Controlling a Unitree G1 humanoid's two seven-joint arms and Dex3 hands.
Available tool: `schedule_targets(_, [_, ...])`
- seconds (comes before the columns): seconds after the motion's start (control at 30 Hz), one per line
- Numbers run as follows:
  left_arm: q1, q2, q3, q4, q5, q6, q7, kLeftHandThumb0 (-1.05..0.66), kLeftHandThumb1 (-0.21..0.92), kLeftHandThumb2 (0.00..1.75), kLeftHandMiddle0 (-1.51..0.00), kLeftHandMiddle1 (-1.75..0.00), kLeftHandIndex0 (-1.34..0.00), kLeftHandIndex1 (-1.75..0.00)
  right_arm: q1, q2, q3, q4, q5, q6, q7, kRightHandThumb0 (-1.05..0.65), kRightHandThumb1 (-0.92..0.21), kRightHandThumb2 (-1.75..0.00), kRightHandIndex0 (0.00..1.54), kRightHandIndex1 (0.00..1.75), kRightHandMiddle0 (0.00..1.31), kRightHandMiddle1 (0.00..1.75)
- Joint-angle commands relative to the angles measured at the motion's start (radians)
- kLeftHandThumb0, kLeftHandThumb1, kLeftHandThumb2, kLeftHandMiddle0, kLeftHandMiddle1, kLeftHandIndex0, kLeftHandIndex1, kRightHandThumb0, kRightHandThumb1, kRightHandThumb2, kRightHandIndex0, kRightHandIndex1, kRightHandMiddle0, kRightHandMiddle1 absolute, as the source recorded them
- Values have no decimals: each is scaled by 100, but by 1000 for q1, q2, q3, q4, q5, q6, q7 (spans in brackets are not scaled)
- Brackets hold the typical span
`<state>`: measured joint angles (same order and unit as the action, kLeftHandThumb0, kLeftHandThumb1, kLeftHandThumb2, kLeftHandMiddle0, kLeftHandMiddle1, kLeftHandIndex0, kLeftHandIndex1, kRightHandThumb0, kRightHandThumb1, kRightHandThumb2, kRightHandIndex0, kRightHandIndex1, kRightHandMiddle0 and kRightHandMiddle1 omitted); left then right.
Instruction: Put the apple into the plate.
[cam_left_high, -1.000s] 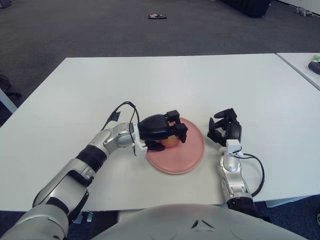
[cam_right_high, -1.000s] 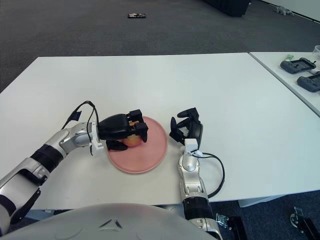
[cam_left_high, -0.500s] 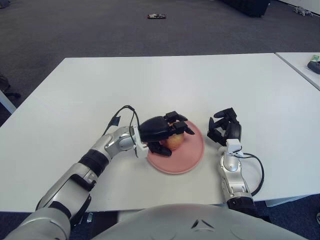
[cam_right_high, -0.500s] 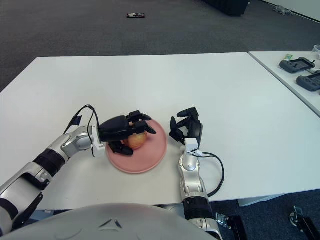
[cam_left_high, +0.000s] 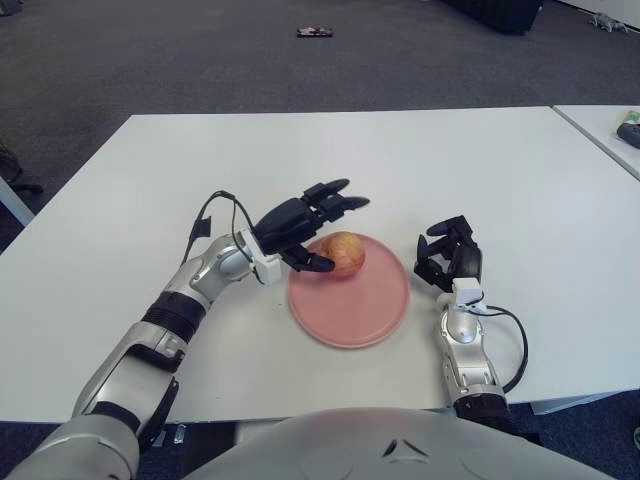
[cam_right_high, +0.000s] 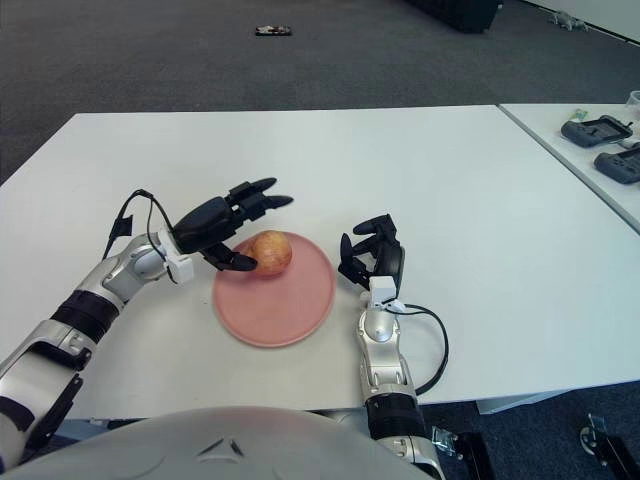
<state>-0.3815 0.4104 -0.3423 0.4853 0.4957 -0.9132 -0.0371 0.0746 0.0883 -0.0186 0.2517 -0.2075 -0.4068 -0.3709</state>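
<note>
A yellow-red apple (cam_left_high: 343, 252) sits on the far left part of the pink plate (cam_left_high: 360, 310), which lies on the white table. My left hand (cam_left_high: 308, 225) hovers just left of and above the apple, fingers spread wide, holding nothing. Its thumb reaches toward the apple's left side. My right hand (cam_left_high: 449, 255) shows just right of the plate with its fingers curled, nothing in it.
The white table (cam_left_high: 400, 160) stretches far behind the plate. A second table at the right edge carries dark controllers (cam_right_high: 600, 130). A small dark object (cam_left_high: 314, 33) lies on the grey carpet beyond.
My left hand let go of the apple, spread its fingers and drew back up and to the left. The apple now sits uncovered on the plate. The right hand stayed put.
</note>
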Motion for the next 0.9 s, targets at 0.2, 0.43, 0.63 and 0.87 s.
schedule_targets(0.2, [56, -70, 68, -34, -409, 116, -163, -89, 43, 94, 0, 0, 0, -24, -9, 2, -10, 1, 12, -12, -1, -40, -57, -100, 63, 166, 41, 175])
schedule_targets(0.43, [98, -148, 145, -98, -583, 225, -191, -90, 49, 93, -1, -2, 0, -35, -8, 1, -10, -2, 11, -5, 2, -40, -58, -100, 63, 166, 41, 175])
schedule_targets(0.63, [67, -265, 258, -188, -753, 465, -127, -88, 71, 79, 0, -33, 0, -52, -9, 1, -11, -1, 5, -5, 0, -40, -57, -100, 63, 166, 41, 175])
schedule_targets(0.87, [276, -325, 316, -340, -627, 355, -28, -80, 77, 82, 0, -40, 0, -37, -10, -1, -8, 2, -5, -10, -5, -41, -57, -101, 64, 166, 41, 175])
